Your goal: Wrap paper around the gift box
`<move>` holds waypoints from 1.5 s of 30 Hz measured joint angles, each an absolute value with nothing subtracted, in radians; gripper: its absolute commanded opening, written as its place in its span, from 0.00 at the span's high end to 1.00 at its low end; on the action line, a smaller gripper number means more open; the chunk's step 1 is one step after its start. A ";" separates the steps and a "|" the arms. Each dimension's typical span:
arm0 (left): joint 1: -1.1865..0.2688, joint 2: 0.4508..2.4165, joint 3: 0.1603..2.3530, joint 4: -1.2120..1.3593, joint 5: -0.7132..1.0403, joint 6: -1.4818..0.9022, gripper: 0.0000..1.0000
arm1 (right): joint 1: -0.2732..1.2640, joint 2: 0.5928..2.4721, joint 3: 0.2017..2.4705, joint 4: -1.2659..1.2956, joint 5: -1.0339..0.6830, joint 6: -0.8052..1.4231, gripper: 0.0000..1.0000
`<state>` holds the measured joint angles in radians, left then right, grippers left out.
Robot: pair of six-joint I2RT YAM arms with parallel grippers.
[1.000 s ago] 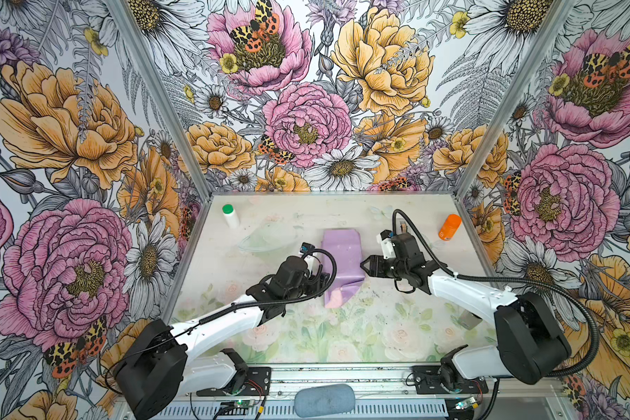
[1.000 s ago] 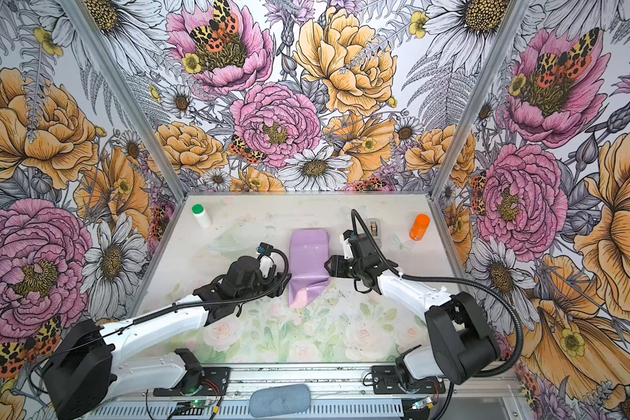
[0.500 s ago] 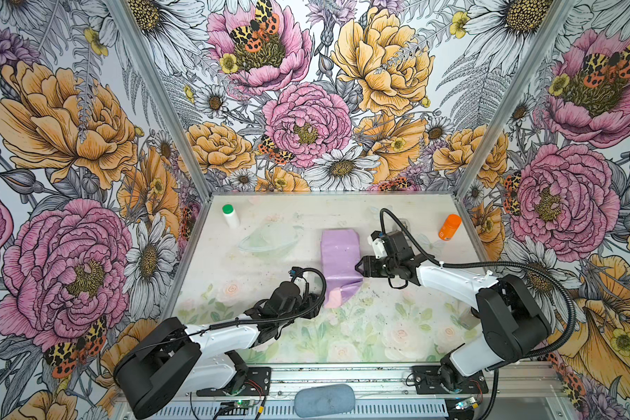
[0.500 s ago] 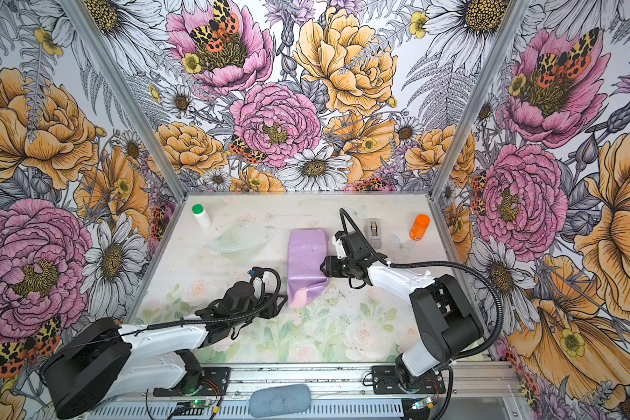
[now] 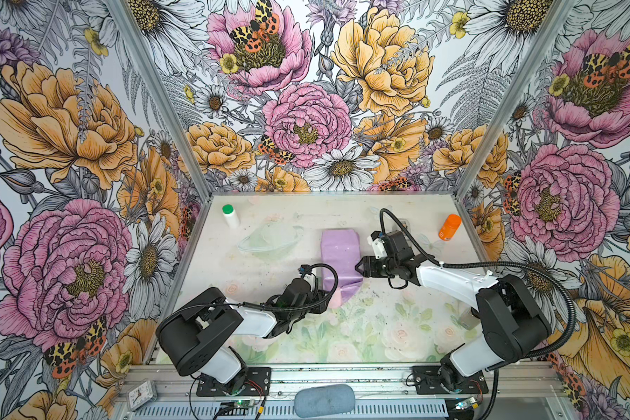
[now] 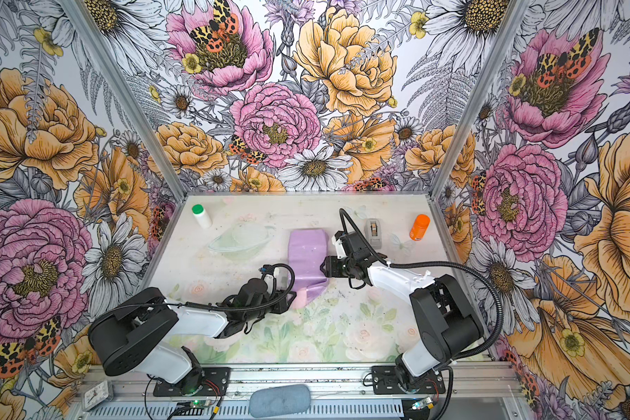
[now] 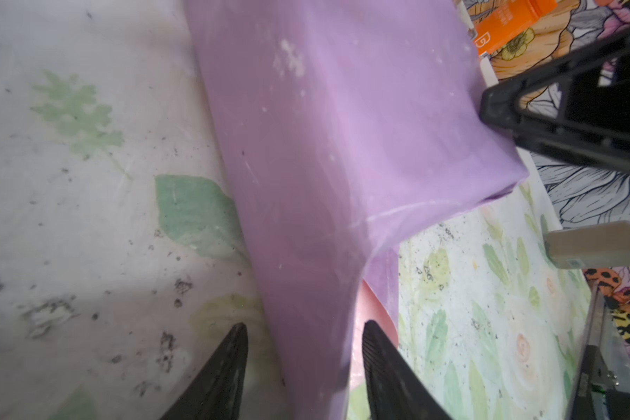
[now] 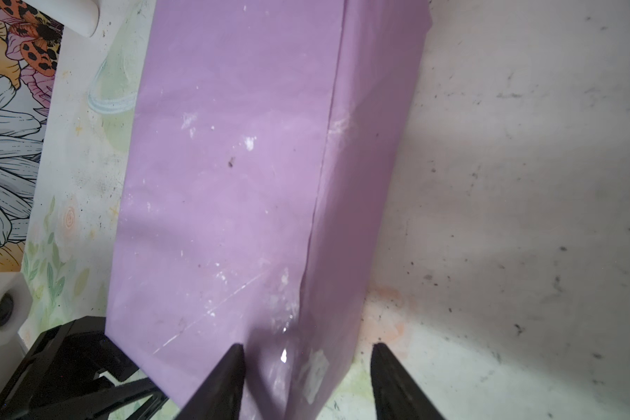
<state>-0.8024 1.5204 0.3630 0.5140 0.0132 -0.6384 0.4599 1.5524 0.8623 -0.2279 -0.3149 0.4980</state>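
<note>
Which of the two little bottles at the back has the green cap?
The white plastic bottle near the back-left corner; the orange bottle on the right has an orange top.

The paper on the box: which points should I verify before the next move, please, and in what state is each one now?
1. The paper covers the gift box completely, no blue shows: ok.
2. Near end folded shut: not ok, flap hangs loose.
3. Left fingers open astride that flap: ok.
4. Right fingers open astride the paper's side edge: ok.
5. Seam taped: cannot tell.
</note>
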 measured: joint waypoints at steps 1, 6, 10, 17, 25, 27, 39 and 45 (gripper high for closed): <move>-0.805 1.526 0.367 0.517 0.007 -0.640 0.55 | 0.460 1.552 0.862 -0.228 -0.315 0.498 0.43; -0.831 1.553 0.380 0.519 -0.039 -0.649 0.58 | 0.460 1.552 0.862 -0.228 -0.315 0.495 0.43; -0.858 1.561 0.396 0.502 -0.081 -0.650 0.60 | 0.464 1.548 0.860 -0.228 -0.308 0.495 0.43; -0.888 1.560 0.404 0.474 -0.152 -0.655 0.87 | 0.466 1.545 0.856 -0.226 -0.300 0.495 0.43; -0.899 1.565 0.423 0.454 -0.178 -0.656 1.00 | 0.470 1.543 0.855 -0.225 -0.296 0.495 0.43; -0.902 1.567 0.427 0.450 -0.181 -0.658 1.00 | 0.471 1.542 0.855 -0.224 -0.292 0.495 0.43; -0.910 1.492 0.420 0.393 -0.206 -0.677 0.54 | 0.472 1.539 0.854 -0.225 -0.289 0.495 0.43; -0.921 1.280 0.376 0.292 -0.254 -0.687 0.55 | 0.473 1.539 0.854 -0.225 -0.289 0.495 0.43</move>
